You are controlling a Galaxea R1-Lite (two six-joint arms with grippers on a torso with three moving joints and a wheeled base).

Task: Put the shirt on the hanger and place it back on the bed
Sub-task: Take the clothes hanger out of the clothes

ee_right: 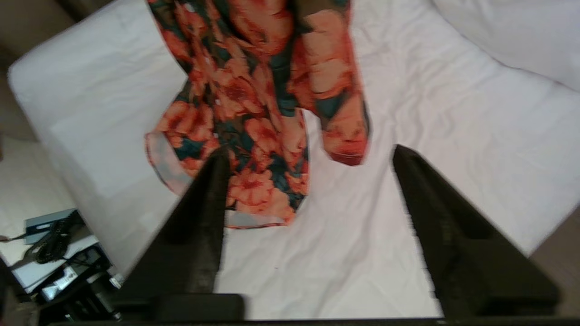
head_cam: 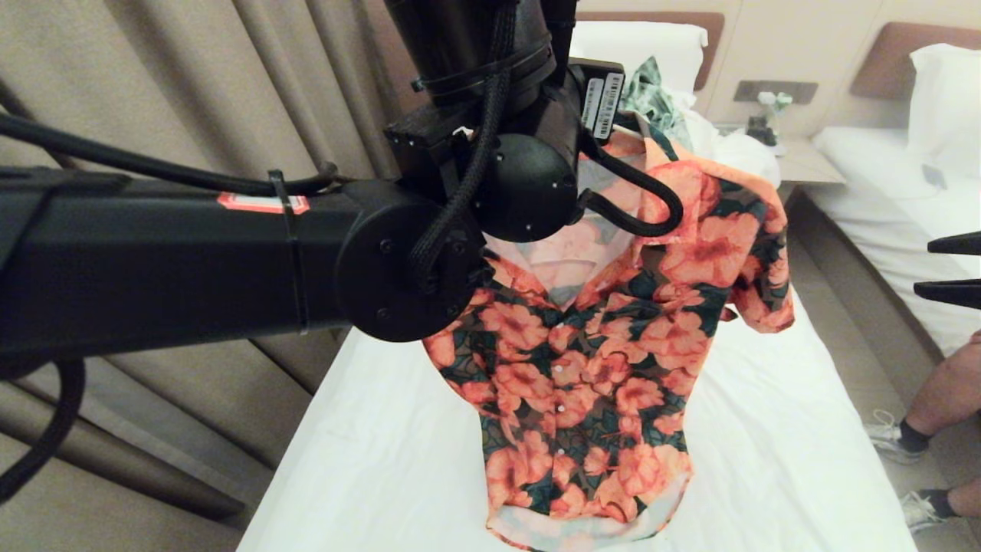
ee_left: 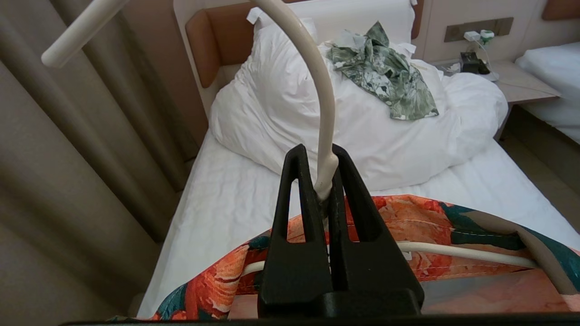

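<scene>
The shirt (head_cam: 598, 368), orange-pink flowers on dark green, hangs buttoned from the hanger above the bed (head_cam: 383, 460), its hem just over the sheet. In the left wrist view the cream hanger (ee_left: 324, 99) rises as a curved hook, and its shoulder wire runs inside the shirt (ee_left: 430, 217) collar. My left gripper (ee_left: 319, 152) is shut on the hanger's neck below the hook. My left arm (head_cam: 521, 161) covers the collar in the head view. My right gripper (head_cam: 922, 266) stands open and empty to the shirt's right. From my left gripper the shirt (ee_right: 253, 99) hangs over the sheet.
A green-and-white leaf-print garment (ee_left: 385, 77) lies on the bunched duvet (ee_left: 317, 117) near the headboard. Curtains (head_cam: 191, 77) run along the bed's left side. A nightstand (head_cam: 805, 161), a second bed (head_cam: 881, 176) and a person's legs (head_cam: 943, 406) are on the right.
</scene>
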